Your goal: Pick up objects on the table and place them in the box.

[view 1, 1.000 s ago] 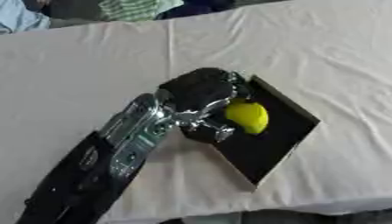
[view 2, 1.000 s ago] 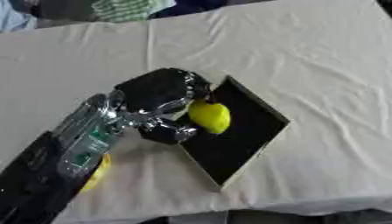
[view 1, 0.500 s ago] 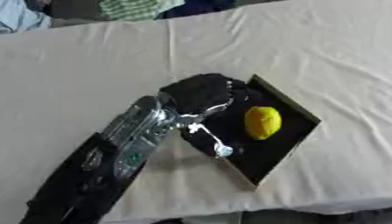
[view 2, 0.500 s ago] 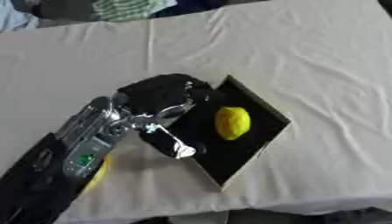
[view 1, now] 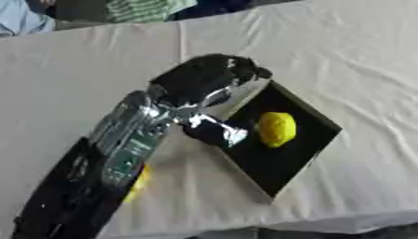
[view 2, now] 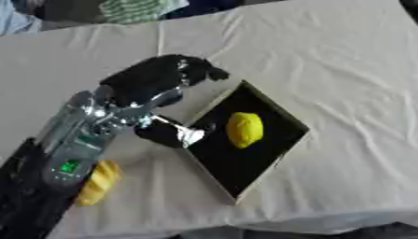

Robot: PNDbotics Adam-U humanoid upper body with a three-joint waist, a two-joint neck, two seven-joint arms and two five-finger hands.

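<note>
A yellow lemon (view 1: 277,129) lies loose inside the shallow black box (view 1: 303,149) on the white cloth. My left hand (view 1: 204,80) hovers over the box's left edge, fingers relaxed and apart, thumb (view 1: 214,133) reaching down toward the box rim; it holds nothing. A yellow banana-like fruit (view 2: 97,181) lies on the cloth beside my left forearm, partly hidden by it in the left eye view. My right hand shows in no view.
The white tablecloth (view 2: 343,70) stretches to the right and back. Striped green cloth (view 2: 135,8) and a pale blue sleeve (view 2: 20,21) sit at the far edge. The table's front edge (view 1: 326,224) runs just below the box.
The lemon left my left hand and now lies in the box. The hand opened and drew back up and to the left, off the box.
</note>
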